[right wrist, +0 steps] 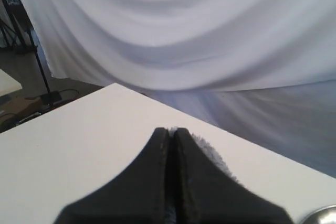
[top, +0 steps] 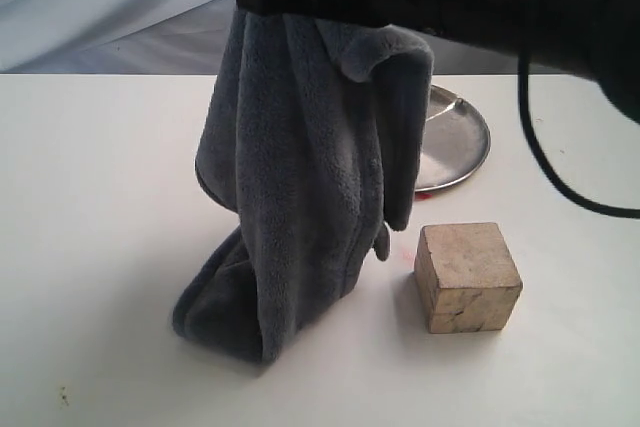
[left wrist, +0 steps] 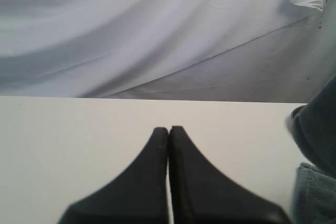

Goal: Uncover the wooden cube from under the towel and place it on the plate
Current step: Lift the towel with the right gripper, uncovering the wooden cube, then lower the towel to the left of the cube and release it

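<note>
Uncover step: done, as far as the exterior view shows. The towel (top: 290, 177) hangs in a tall bunched column from the right gripper (right wrist: 170, 130), and its lower folds rest on the tabletop (top: 100, 247). The right gripper's jaws are pressed together with grey fleece showing at their tips in the right wrist view, so it reads as clamped on the towel.

The wooden cube (top: 468, 277) stands fully exposed, flat on the tabletop. It is just beside the towel's lower folds but apart from them, with a strip of bare tabletop between. Nothing covers or touches it.

The plate (top: 455, 137) lies beyond the cube, closer to the tabletop's far edge, and is partly hidden behind the hanging towel. The part that shows holds nothing.

Left gripper (left wrist: 168, 129): jaws together with nothing between them, well above the tabletop and pointing nearly level, the towel at the side of its view. Neither cube nor plate shows there.

Left to do (judgement):
- Get the towel clear of both cube and plate and release it.
- Grasp the cube, lift it and set it on the plate.

The placing half has not begun. The pictures do not show which arm takes the cube
</note>
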